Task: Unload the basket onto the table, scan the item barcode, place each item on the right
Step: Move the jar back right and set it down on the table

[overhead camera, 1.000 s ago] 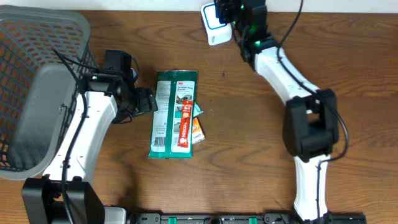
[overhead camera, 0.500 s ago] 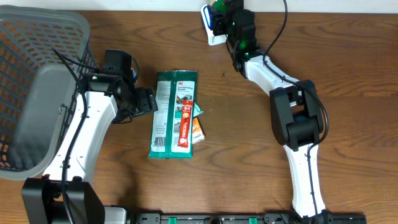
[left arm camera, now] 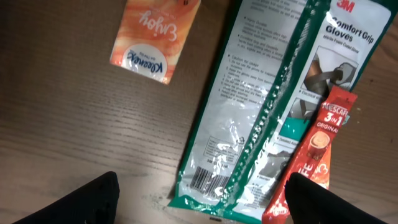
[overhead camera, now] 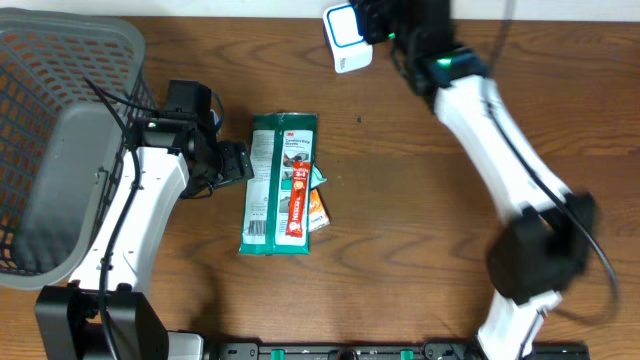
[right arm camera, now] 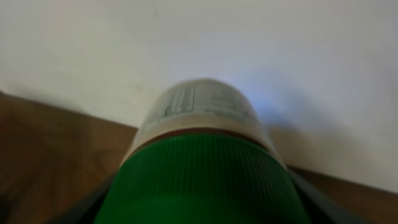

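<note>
While my left gripper (overhead camera: 236, 160) hangs released beside the gloves pack (overhead camera: 280, 185), my right arm's elbow has swung outward. The right gripper (right arm camera: 202, 211) grasps the green-capped bottle (right arm camera: 199, 130) beside the white scanner (overhead camera: 346, 40), carrying it away.

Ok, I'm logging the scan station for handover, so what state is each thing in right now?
left end effector: open, empty.
right end effector: shut on the bottle.
bottle: gripped, green cap on.
glove pack: flat, barcode showing.
coffee stick: lying on the glove pack.
tissue pack: flat on the table.
scanner: sitting at the table's far edge.
</note>
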`<state>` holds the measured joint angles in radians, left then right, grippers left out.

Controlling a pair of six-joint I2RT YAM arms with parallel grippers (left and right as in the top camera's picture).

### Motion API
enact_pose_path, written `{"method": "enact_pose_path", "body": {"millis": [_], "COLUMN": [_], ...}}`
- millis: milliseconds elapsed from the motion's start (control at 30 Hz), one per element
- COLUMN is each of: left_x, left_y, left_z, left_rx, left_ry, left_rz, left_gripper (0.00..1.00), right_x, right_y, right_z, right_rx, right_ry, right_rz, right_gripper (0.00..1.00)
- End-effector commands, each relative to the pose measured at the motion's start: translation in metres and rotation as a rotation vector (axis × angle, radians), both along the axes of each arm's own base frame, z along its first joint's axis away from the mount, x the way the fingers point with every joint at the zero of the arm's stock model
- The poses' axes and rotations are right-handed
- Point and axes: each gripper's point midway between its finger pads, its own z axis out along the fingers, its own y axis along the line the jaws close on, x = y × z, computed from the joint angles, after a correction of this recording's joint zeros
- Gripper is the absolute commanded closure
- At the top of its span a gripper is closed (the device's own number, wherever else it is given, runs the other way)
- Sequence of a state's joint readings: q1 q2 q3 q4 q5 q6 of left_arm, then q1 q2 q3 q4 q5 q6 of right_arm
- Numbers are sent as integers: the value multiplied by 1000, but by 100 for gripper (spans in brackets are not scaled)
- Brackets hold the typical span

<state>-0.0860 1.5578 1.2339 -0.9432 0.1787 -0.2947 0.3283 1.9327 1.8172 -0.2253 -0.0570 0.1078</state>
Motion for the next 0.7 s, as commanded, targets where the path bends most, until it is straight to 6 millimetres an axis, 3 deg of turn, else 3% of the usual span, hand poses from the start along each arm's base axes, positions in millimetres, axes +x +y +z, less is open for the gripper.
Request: {"method": "enact_pose_path", "body": {"millis": [0, 100, 233, 367, 500, 667], "left_x": [-1, -1, -1, -1, -1, -1], "left_y": [1, 1, 1, 1, 1, 1], "left_z": [-2, -2, -2, -2, -2, -2], "left_rx": [4, 4, 4, 4, 4, 4], "left_ry": [10, 10, 10, 10, 10, 10], "left_rz": [3, 3, 3, 3, 3, 3], "left_gripper": [14, 14, 14, 14, 14, 14], "right_x": [-31, -62, -118, -144, -155, -163], "right_y": [-63, -119, -182, -215, -245, -281], "right_z": [34, -5, -94, -152, -199, -234], "right_rx": [-124, -249, -375, -414, -402, -311], "right_ry": [31, 250, 689, 925, 1034, 1091], "right_rz": [-163, -292, -356, -389, -440, -508], "right_gripper": [85, 91, 89, 87, 87, 86]}}
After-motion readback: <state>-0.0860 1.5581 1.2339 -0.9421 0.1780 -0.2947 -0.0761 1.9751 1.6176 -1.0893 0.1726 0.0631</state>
